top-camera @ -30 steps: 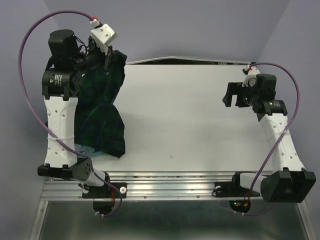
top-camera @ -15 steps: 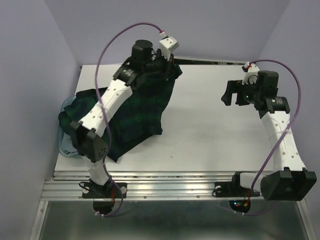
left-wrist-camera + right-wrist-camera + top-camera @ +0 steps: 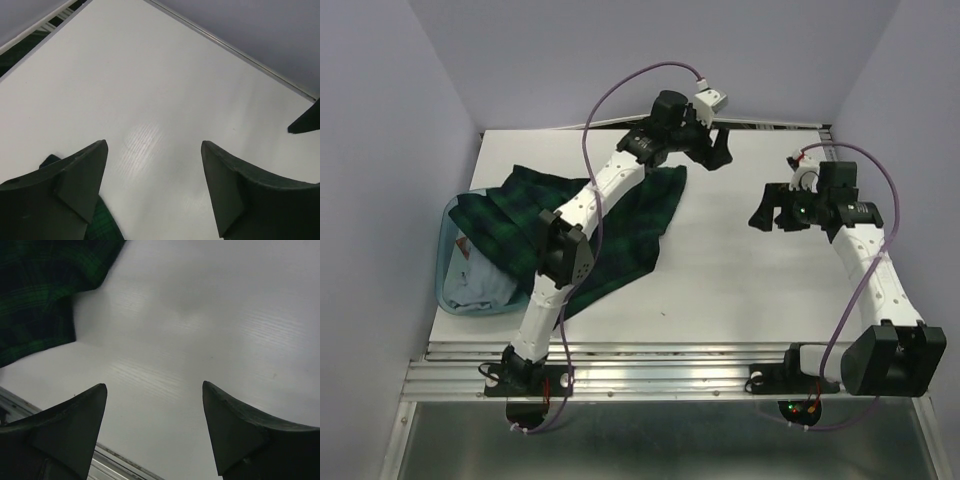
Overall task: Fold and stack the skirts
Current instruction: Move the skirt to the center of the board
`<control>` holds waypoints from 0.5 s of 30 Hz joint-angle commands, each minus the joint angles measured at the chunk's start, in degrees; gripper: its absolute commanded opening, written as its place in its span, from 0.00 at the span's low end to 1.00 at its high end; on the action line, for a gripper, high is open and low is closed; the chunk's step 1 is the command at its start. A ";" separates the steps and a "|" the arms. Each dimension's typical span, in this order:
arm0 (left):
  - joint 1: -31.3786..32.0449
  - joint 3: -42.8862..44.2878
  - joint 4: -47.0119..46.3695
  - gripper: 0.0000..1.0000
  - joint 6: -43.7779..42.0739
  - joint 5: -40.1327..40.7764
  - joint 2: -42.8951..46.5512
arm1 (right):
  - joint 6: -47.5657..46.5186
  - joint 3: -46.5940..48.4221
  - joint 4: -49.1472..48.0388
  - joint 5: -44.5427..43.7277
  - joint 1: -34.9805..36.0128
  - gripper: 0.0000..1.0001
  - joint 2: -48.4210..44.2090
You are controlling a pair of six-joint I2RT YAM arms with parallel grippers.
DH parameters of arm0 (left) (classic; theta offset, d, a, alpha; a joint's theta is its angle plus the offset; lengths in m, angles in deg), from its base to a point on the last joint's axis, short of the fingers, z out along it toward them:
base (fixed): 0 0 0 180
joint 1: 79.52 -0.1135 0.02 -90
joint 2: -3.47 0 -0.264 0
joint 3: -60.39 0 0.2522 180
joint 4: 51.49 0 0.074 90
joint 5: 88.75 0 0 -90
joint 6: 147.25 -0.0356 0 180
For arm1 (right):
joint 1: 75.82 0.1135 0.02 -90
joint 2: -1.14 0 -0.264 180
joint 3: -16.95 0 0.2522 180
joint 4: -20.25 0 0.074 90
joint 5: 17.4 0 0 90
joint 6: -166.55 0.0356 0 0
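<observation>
A dark green-and-navy tartan skirt (image 3: 632,238) lies spread on the white table (image 3: 750,290), one end trailing into the tub at the left. Its edge shows in the left wrist view (image 3: 104,226) and in the right wrist view (image 3: 45,290). A pale grey-blue skirt (image 3: 485,291) lies bunched in the tub. My left gripper (image 3: 720,150) (image 3: 152,145) hangs open and empty just past the tartan skirt's far right corner. The right gripper (image 3: 762,212) (image 3: 154,386) is open and empty over bare table, to the right of the skirt.
A translucent blue plastic tub (image 3: 447,285) sits at the table's left edge. Purple walls close in the back and both sides. The table's metal front rail (image 3: 660,350) runs along the near edge. The right gripper's fingertip (image 3: 305,121) shows at the right of the left wrist view.
My left arm swung from the left side to the far middle, dragging the tartan skirt onto the table, then opened and let it go. The right gripper shifted slightly left and down.
</observation>
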 commanded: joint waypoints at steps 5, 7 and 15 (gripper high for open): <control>-12.45 -17.78 0.20 0.92 -2.18 -1.38 29.18 | 14.09 -12.59 -13.07 20.75 1.85 0.75 0.16; -14.57 -24.88 3.08 0.92 -4.81 0.72 37.80 | 17.52 -14.08 -17.20 21.29 5.89 0.73 1.48; -25.47 -53.20 10.48 0.94 -8.43 5.83 63.47 | 26.58 -8.21 -25.38 17.42 20.22 0.84 16.58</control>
